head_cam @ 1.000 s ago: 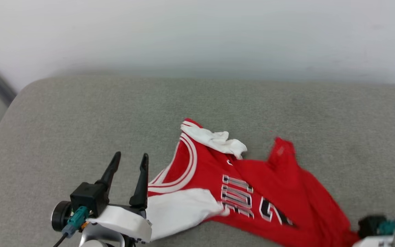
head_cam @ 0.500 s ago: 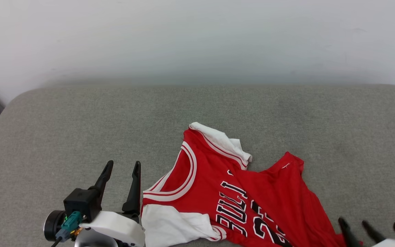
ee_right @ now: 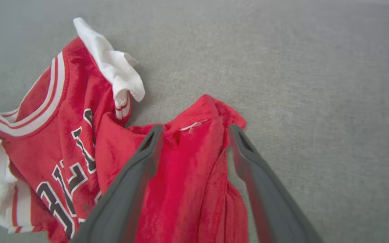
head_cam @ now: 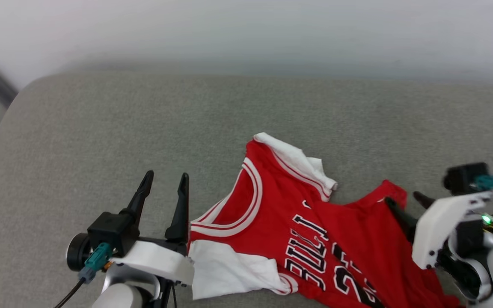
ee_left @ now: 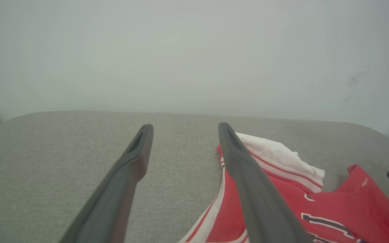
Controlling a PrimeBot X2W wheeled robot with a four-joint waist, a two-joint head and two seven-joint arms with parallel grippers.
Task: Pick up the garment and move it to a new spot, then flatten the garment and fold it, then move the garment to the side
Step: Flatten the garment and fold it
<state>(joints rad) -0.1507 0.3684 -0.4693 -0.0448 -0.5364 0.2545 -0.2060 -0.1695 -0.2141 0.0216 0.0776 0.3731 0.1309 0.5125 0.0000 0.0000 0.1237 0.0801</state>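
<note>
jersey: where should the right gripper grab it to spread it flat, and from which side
Probably the raised red hem corner of the jersey, from the robot's right and above: it bunches up off the cushion, and the open right gripper frames it.

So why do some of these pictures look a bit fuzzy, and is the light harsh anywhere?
Head view: soft, even light, no glare; the right gripper looks slightly smeared. Left wrist view: the left gripper goes soft near the lens, and the grey cushion bows along its far edge. Right wrist view: the red jersey looks smudgy, with a faint shadow beside its white sleeve.
</note>
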